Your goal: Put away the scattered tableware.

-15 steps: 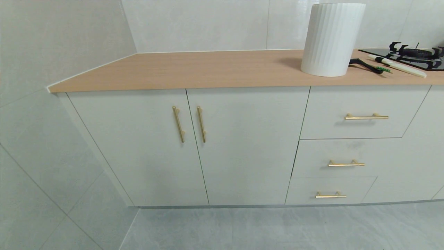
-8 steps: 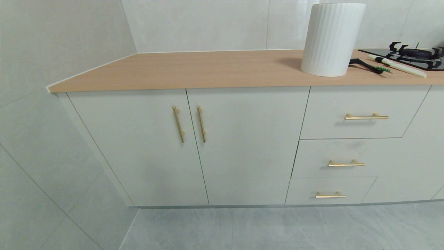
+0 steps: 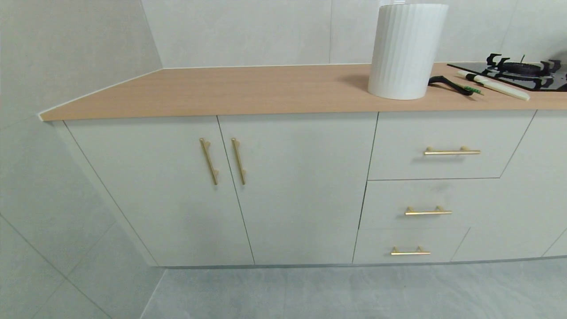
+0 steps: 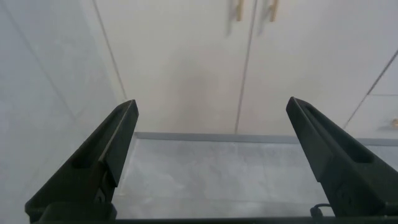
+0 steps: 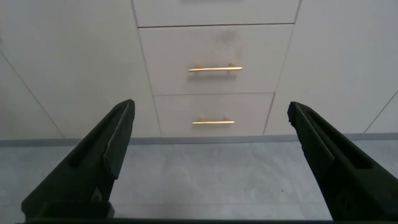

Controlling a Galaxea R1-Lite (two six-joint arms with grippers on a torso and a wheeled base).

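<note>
Left claw (image 4: 210, 106) spread wide, holding nothing, low down and facing the foot of the double cabinet doors (image 4: 186, 62) and the floor (image 4: 211, 168). Right claw (image 5: 210, 104) likewise wide and empty, low before the lower drawers (image 5: 215, 46). Up and off to the right from both: the tableware, lying on the tabletop (image 3: 243, 91). First a black utensil (image 3: 447, 83) just beside the tall white ribbed container (image 3: 406, 51), then a pale knife (image 3: 494, 84) a little further right, near the edge of the hob (image 3: 518, 71). Long axes of both roughly left to right along the tabletop, slanting slightly toward its front edge. Nearer the right arm, by the look of it, yet well apart from either claw, so probably calls for closing in and raising that arm first. Inside of the container hidden from this angle; drawers and doors all shut, contents unseen.
</note>
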